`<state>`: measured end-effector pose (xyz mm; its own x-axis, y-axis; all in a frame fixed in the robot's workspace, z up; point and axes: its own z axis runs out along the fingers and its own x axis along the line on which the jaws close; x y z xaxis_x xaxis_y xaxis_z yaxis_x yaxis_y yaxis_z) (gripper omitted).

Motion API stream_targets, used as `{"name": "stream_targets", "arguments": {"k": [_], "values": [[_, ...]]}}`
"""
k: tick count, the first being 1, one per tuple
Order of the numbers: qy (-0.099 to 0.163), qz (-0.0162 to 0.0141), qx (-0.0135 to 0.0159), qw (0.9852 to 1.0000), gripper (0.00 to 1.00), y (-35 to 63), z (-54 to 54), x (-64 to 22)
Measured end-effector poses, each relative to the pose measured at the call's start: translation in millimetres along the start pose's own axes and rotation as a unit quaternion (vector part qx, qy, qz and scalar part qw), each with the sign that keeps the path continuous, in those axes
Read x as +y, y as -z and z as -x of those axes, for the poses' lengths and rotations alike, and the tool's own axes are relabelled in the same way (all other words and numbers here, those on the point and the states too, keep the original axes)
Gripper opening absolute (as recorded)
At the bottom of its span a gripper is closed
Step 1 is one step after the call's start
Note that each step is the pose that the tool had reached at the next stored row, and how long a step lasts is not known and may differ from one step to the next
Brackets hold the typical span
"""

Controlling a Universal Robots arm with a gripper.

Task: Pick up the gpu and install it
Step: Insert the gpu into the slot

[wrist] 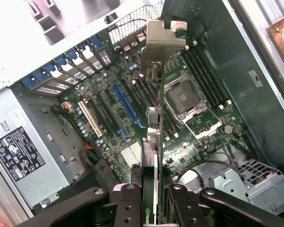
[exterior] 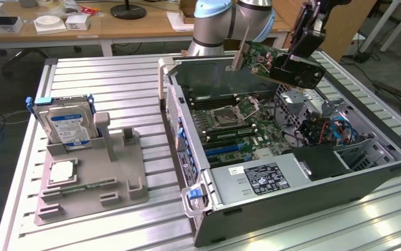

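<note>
- Carrying everything is one slatted metal bench (exterior: 102, 78), with one open computer case (exterior: 312, 196) and one grey parts holder (exterior: 96, 183) on it, well apart.
- One case: its walls stand close around the board, so a tilted descent could knock the card's metal bracket against the rear frame.
- One motherboard (wrist: 109, 137) lies on the case floor. I count one long blue slot (wrist: 125, 106) and one white slot (wrist: 90, 118); seating in the wrong one, or off-line, could bend contacts.
- One power supply (exterior: 263, 178) sits at the near end, clear of the card.
- One gpu (exterior: 274, 63), held in the air above the open case, tilted, its bracket (wrist: 163, 42) towards the rear wall.
- One hand (exterior: 292, 58), pinching the gpu by its cooler end; a thin edge grip may slip or twist under pressing force.
- One hard drive (exterior: 66, 125) stands upright in the holder.
- One bundle of loose cables (exterior: 340, 130) could snag.
</note>
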<state>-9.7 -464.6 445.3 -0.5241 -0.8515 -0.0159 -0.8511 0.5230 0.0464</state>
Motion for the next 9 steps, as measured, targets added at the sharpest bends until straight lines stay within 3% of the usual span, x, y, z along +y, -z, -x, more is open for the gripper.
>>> {"name": "stream_targets", "arguments": {"k": [9], "values": [[0.03,0.0005,0.0014,0.9996,0.26,0.0,-0.3,-0.2]]}}
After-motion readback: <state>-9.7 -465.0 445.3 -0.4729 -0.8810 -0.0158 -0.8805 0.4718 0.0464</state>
